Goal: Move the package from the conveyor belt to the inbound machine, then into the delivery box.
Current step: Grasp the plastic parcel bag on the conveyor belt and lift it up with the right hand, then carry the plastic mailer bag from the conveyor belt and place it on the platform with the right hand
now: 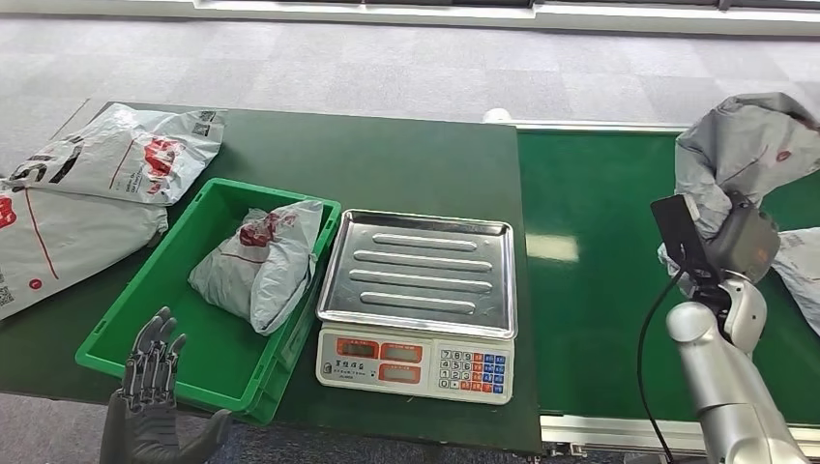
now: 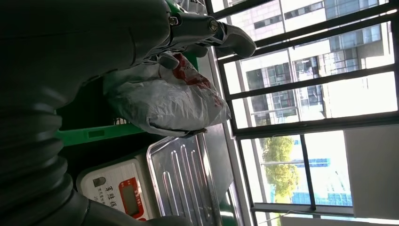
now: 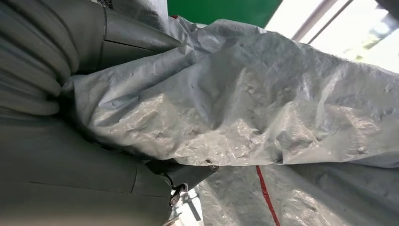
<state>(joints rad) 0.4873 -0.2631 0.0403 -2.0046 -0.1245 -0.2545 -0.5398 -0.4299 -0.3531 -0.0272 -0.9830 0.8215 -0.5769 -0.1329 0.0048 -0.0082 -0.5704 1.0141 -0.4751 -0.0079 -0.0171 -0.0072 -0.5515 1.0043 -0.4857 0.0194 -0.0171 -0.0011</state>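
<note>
A dark green table (image 1: 406, 155) fills the middle of the head view, with a brighter green conveyor belt (image 1: 600, 280) running along its right side. On the table's left end lie two large grey mailer bags (image 1: 87, 193) with red and black print, overlapping the table edge. Beside them sits a green plastic delivery box (image 1: 135, 329); inside it rests a crumpled grey bagged parcel (image 1: 261, 263) with a red mark. Just right of the box stands the inbound machine (image 1: 418, 304), a white weighing scale with a bare ribbed steel tray, three red displays and a keypad. On the belt at far right, the right hand (image 1: 740, 242) grasps a grey plastic package (image 1: 745, 155), raised above the belt; the right wrist view shows the crinkled film (image 3: 263, 108) pinched between thumb and fingers. Another grey bag (image 1: 801, 275) lies on the belt just beside it. The left hand (image 1: 150, 387) hangs at the box's near edge, fingers spread, holding nothing
</note>
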